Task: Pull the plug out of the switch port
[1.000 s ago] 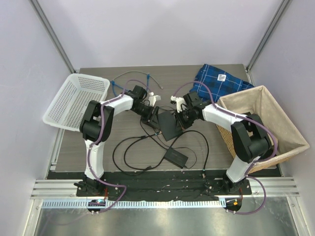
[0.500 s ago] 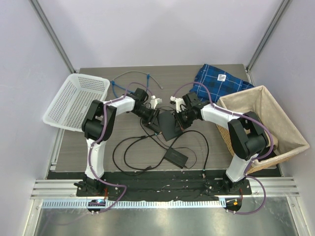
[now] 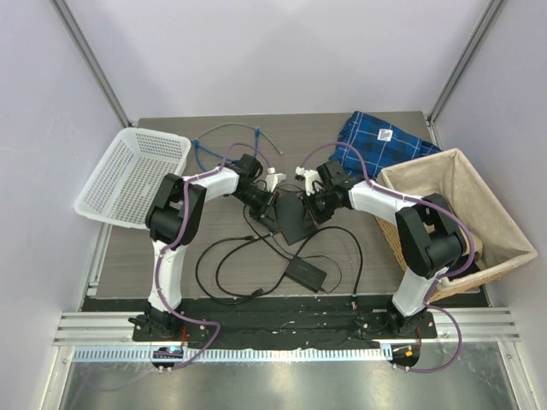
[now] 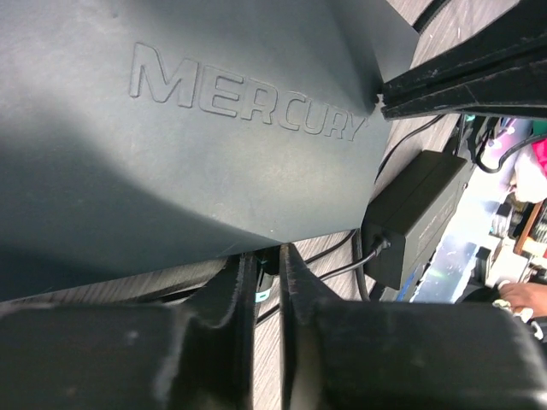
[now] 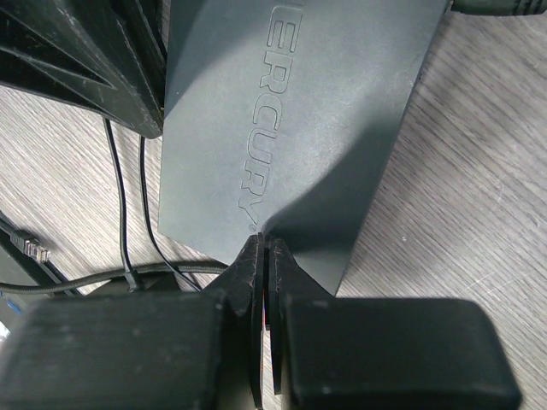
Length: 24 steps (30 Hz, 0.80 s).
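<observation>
**Switch braced for the pull**

Mid-worktop (image 3: 171,256), our closed right pincer (image 5: 263,248) touched the Mercury switch (image 3: 297,219) at its edge, likely to steady it. Our left pincer (image 4: 267,265) stood narrow at the port side. We couldn't tell whether it held the plug.

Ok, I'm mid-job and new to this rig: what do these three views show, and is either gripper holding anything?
The machine is a left arm and a right arm, white and jointed, bolted at the near edge of a dark table. The top view looks down from behind them; the other two come from a camera on each wrist. Both reach a flat dark grey box marked MERCURY, the switch. The left gripper has its fingers nearly together at the box's edge, with something small between them; I cannot tell what. The right gripper is shut, tips at a corner of the box. Nearby: a black power brick, a white mesh basket, a lined wicker basket.
</observation>
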{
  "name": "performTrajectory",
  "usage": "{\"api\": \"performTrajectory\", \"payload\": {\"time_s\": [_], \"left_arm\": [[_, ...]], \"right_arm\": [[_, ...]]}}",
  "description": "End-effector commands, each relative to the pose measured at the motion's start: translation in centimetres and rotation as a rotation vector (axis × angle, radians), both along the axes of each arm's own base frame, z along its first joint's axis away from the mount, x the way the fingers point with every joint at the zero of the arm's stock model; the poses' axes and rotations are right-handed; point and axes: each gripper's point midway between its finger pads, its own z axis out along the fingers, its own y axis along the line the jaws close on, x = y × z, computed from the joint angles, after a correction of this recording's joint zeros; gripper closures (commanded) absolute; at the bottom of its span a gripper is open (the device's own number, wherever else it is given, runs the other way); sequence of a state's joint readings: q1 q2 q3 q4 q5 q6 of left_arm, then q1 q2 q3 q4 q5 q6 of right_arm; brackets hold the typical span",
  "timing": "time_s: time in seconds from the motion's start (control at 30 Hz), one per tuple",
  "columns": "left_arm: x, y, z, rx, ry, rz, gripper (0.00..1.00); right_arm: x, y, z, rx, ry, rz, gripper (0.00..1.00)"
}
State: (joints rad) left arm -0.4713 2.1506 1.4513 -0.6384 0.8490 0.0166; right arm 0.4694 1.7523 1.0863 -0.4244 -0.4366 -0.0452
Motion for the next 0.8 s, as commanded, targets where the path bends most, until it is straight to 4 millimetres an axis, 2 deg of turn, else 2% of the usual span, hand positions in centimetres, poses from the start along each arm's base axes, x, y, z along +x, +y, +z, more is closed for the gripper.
{"api": "performTrajectory", "payload": {"time_s": [0.0, 0.03, 0.13, 0.17, 0.23, 0.33, 0.43, 0.5, 0.6, 0.63, 0.7, 0.73, 0.77], "left_arm": [[-0.3, 0.6, -2.3, 0.078, -0.018, -0.031, 0.96], [-0.2, 0.7, -2.4, 0.088, -0.019, -0.028, 1.00], [0.7, 0.8, -1.8, 0.107, -0.044, -0.038, 1.00], [1.8, 0.4, -1.2, 0.100, -0.079, -0.046, 1.00], [2.5, 0.6, -1.0, 0.120, -0.106, -0.052, 1.00], [1.2, 0.3, -1.4, 0.102, -0.058, -0.070, 1.00], [-2.0, 0.4, -2.5, 0.121, 0.025, -0.100, 1.00], [-2.6, 0.4, -2.5, 0.119, 0.046, -0.101, 1.00], [-2.0, 1.0, -2.8, 0.150, 0.019, -0.120, 1.00], [-0.3, 1.0, -2.1, 0.151, -0.026, -0.114, 1.00], [1.0, 1.4, -1.5, 0.158, -0.034, -0.108, 1.00], [2.7, 1.7, -1.1, 0.155, -0.060, -0.084, 1.00], [3.0, 2.1, -1.1, 0.162, -0.066, -0.093, 1.00]], "right_arm": [[-0.3, -1.1, -1.5, -0.064, 0.005, -0.016, 0.99], [-0.3, -1.1, -1.5, -0.065, 0.007, -0.017, 0.99], [-0.2, -1.1, -1.5, -0.066, 0.004, -0.016, 0.99], [-0.2, -1.1, -1.5, -0.066, 0.004, -0.016, 0.99], [-0.2, -1.1, -1.6, -0.068, 0.005, -0.015, 0.99], [-0.3, -1.2, -1.8, -0.070, 0.011, -0.017, 0.99], [-0.1, -1.2, -1.7, -0.074, -0.001, -0.013, 0.99], [0.0, -1.3, -1.7, -0.077, -0.003, -0.015, 0.99], [-0.3, -1.4, -1.9, -0.080, 0.003, -0.013, 0.99], [-0.3, -1.4, -2.0, -0.082, 0.005, -0.012, 0.99], [-0.3, -1.5, -2.0, -0.083, 0.007, -0.013, 0.99], [-0.3, -1.4, -2.0, -0.083, 0.004, -0.011, 0.99], [-0.3, -1.4, -1.9, -0.084, 0.000, -0.009, 0.99]]}}
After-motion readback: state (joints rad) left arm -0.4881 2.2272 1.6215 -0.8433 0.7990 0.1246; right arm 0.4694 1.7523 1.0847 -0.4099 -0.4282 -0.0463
